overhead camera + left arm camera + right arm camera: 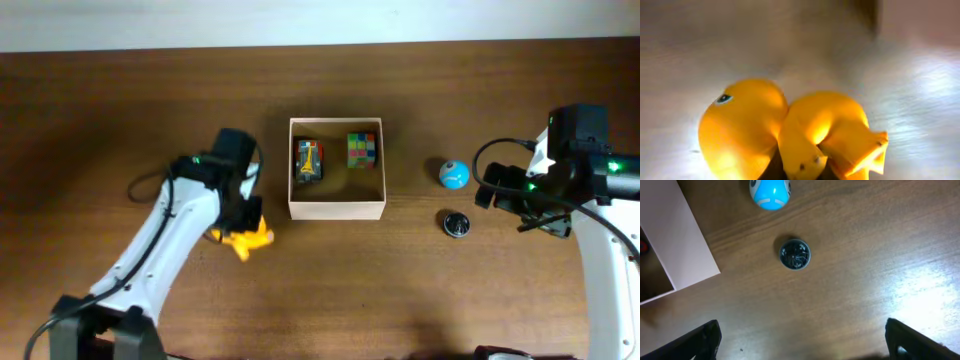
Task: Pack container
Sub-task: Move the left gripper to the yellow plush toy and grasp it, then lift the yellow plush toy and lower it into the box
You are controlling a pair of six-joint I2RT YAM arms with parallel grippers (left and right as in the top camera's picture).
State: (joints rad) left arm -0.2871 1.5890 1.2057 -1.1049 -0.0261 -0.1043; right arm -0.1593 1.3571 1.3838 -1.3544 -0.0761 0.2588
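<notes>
- Left gripper [238, 222], lower left of centre in the overhead view: closed on a yellow toy [790, 135]. The toy fills the left wrist view and hides the fingers. It looks sharp against a blurred table, so it is judged held, not resting.
- Container [335, 210], centre of the overhead view: open-topped and just up and right of the held toy. The left arm is the nearer one.
- Contents: a dark toy [308, 160] in the left half and a colour cube [361, 150] in the right half, with bare floor toward the lower edge.
- Blue ball [453, 174] and dark disc [456, 223]: on the table right of the container.
- Right gripper [802, 325], far right: spread wide and empty. The disc lies straight ahead of the gap, with the ball beyond it.
</notes>
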